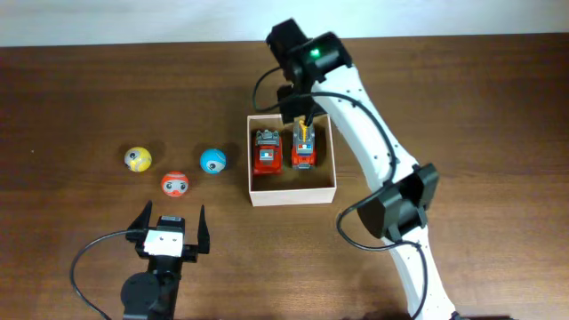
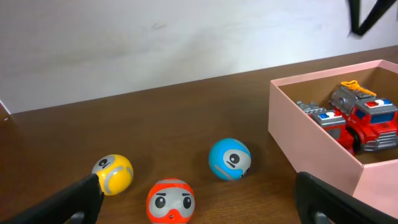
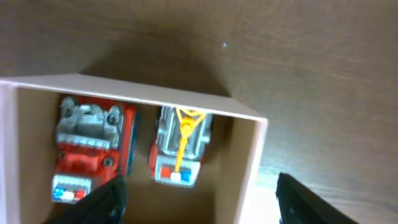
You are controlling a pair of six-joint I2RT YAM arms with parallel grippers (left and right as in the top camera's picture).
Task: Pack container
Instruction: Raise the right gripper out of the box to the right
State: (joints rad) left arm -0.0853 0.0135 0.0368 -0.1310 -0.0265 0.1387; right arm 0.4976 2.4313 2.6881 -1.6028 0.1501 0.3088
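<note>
Hovering over a part-filled box

Small square cream cardboard container [image 1: 293, 198] sits mid-table. Inside, side by side: red-and-grey toy truck [image 1: 268, 151] and red toy truck with yellow ladder [image 1: 304, 147]. Right gripper [image 1: 298, 114] hangs above the far wall, jaws spread wide, empty. Left gripper [image 1: 172, 216] likewise (wide, nothing held). Yellow ball [image 1: 138, 159], red ball [image 1: 175, 184] and blue ball [image 1: 212, 161] lie left of the box.

We see a dark brown counter [image 1: 71, 80] with thin wood lines. The container [image 1: 292, 194] is creamy white outside (it looks pinkish in the wrist views) and tan inside. The first truck [image 1: 268, 151] is red and grey with blue bits. The second truck [image 1: 304, 148] is red too, with a yellow-orange ladder. There is a yellow ball [image 1: 137, 159], a red ball [image 1: 174, 184] and a blue ball [image 1: 212, 161], each with a grey face patch.
</note>
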